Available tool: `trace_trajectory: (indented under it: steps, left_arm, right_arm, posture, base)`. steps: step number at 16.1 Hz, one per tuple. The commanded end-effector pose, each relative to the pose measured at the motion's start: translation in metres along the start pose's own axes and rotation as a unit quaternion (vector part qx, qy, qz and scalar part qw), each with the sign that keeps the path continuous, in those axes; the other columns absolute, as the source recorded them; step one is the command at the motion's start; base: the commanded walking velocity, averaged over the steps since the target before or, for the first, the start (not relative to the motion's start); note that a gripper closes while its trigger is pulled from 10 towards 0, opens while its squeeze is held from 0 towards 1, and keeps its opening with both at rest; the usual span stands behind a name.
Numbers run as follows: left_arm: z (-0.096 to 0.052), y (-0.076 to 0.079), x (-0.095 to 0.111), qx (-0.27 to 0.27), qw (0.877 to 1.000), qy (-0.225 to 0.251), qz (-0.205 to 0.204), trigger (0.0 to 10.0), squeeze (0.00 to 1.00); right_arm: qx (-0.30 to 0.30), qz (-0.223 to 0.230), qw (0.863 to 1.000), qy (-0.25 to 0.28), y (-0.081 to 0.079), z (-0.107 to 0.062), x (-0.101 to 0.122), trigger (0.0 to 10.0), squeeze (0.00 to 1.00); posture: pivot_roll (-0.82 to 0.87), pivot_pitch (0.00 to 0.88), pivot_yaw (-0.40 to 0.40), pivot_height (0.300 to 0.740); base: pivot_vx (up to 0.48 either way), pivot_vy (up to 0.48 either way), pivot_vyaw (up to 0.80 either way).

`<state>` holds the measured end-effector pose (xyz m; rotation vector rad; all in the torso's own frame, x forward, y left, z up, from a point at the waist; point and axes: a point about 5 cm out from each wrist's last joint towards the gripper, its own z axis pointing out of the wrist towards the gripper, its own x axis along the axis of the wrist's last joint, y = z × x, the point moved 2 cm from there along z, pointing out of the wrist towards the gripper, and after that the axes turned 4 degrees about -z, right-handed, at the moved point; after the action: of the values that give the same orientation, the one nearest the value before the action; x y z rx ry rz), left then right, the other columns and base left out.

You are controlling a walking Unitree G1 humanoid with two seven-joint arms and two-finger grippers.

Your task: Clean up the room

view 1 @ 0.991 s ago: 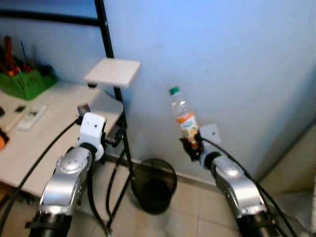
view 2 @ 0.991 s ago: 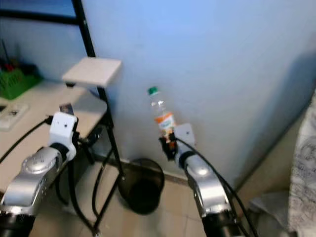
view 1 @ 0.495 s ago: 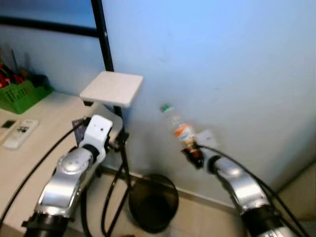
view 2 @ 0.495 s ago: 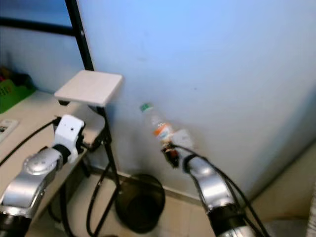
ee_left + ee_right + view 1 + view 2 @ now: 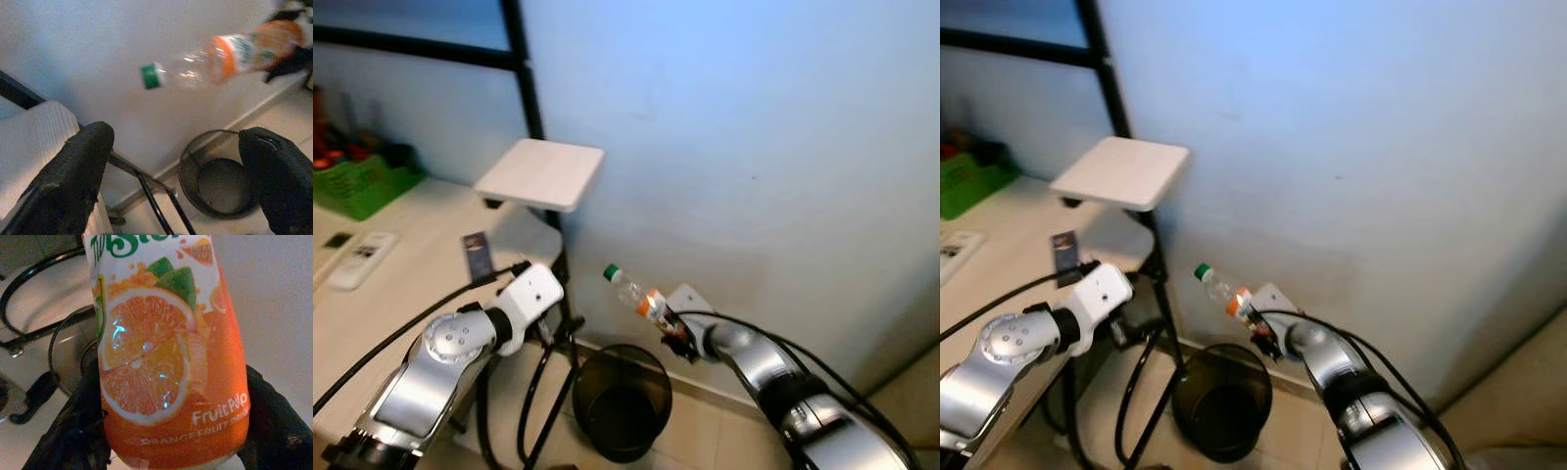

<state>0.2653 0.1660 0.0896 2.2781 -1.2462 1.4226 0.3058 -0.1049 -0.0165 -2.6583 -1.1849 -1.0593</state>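
Observation:
A clear plastic bottle (image 5: 634, 292) with a green cap and an orange juice label (image 5: 166, 367) is tilted nearly flat, its cap pointing to my left. My right gripper (image 5: 676, 337) is shut on its base, with black fingers (image 5: 73, 431) on both sides of the label. The bottle hangs above a black wire-mesh bin (image 5: 622, 401) that stands on the tiled floor against the wall. My left gripper (image 5: 176, 134) is open with nothing in it, beside the desk's corner and left of the bin. From the left wrist, the bottle (image 5: 215, 61) shows above the bin (image 5: 220, 181).
A pale desk (image 5: 401, 294) at the left holds a green basket (image 5: 357, 181) and a white remote (image 5: 360, 259). A black stand with a white square top (image 5: 541, 173) rises between desk and bin. A white part of my right gripper sits behind the bottle, and cables hang by the stand.
My right gripper has come down and tipped the bottle from upright to nearly flat, cap leftward, over the bin. My left arm has dropped lower. The camera has shifted.

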Motion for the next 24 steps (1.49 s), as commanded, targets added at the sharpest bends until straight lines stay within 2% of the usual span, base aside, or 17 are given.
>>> trace_trajectory:
  steps: [1, 5, 8, 9, 10, 13, 17, 20, 21, 23, 24]
  left_arm:
    - [-0.002, 0.002, 0.0, -0.016, 1.0, -0.009, 0.01, 10.0, 0.0]
    - [-0.005, 0.009, -0.006, -0.062, 0.997, -0.04, -0.003, 10.0, 0.0]
    - [-0.007, 0.011, -0.005, -0.069, 0.997, -0.046, -0.005, 10.0, 0.0]
    - [-0.008, 0.011, -0.003, -0.072, 0.996, -0.046, -0.006, 10.0, 0.0]
    - [-0.009, 0.012, 0.001, -0.073, 0.996, -0.045, -0.007, 10.0, 0.0]
    - [-0.007, 0.016, 0.012, -0.077, 0.996, -0.043, -0.005, 10.0, 0.0]
    - [-0.007, 0.018, 0.016, -0.079, 0.996, -0.045, -0.003, 10.0, 0.0]
    - [-0.005, 0.019, 0.02, -0.08, 0.996, -0.047, -0.002, 10.0, 0.0]
    - [-0.003, 0.019, 0.023, -0.08, 0.996, -0.045, -0.004, 10.0, 0.0]
    - [0.001, 0.018, 0.028, -0.059, 0.998, -0.023, -0.022, 10.0, 0.0]
    - [0.002, 0.011, 0.028, -0.02, 0.997, 0.01, -0.074, 10.0, 0.0]
  right_arm:
    - [-0.014, 0.004, 1.0, -0.006, 0.003, 0.001, -0.002, 10.0, 0.0]
    - [-0.013, -0.013, 1.0, -0.013, -0.004, 0.006, 0.005, 10.0, 0.0]
    - [-0.002, -0.016, 1.0, -0.009, -0.008, 0.008, 0.01, 10.0, 0.0]
    - [0.004, -0.019, 1.0, -0.008, -0.01, 0.009, 0.011, 10.0, 0.76]
    - [0.008, -0.016, 1.0, -0.007, -0.012, 0.009, 0.011, 10.0, 1.0]
    - [0.021, -0.012, 1.0, -0.008, -0.015, 0.01, 0.009, 10.0, 1.0]
    - [0.052, -0.018, 0.998, -0.007, -0.023, 0.01, 0.009, 10.0, 1.0]
    - [0.063, -0.005, 0.998, -0.002, -0.029, 0.011, 0.004, 10.0, 1.0]
    - [0.055, 0.01, 0.998, 0.005, -0.025, 0.01, 0.003, 10.0, 1.0]
    - [0.023, 0.068, 0.997, 0.034, -0.009, 0.006, 0.002, 10.0, 1.0]
    - [-0.002, 0.111, 0.992, 0.062, 0.003, 0.003, 0.002, 10.0, 1.0]
  posture:
    - [0.02, 0.0, 0.014, 0.74]
    - [0.02, 0.0, 0.005, 0.74]
    - [0.02, 0.0, 0.006, 0.74]
    - [0.02, 0.0, 0.007, 0.74]
    - [0.02, 0.0, 0.008, 0.74]
    - [0.02, 0.0, 0.008, 0.74]
    - [0.02, 0.0, 0.009, 0.74]
    - [0.02, 0.0, 0.014, 0.74]
    - [0.01, 0.0, 0.017, 0.74]
    - [0.0, 0.0, 0.015, 0.74]
    - [0.0, 0.0, 0.015, 0.74]
  base:
    - [0.0, 0.0, 0.0]
    - [0.0, 0.0, 0.0]
    - [0.0, 0.0, 0.0]
    - [0.0, 0.0, 0.0]
    - [0.0, 0.0, 0.0]
    - [0.0, 0.0, 0.0]
    - [0.0, 0.0, 0.0]
    - [0.0, 0.0, 0.0]
    - [0.0, 0.0, 0.0]
    - [0.0, 0.0, 0.0]
    - [0.0, 0.0, 0.0]
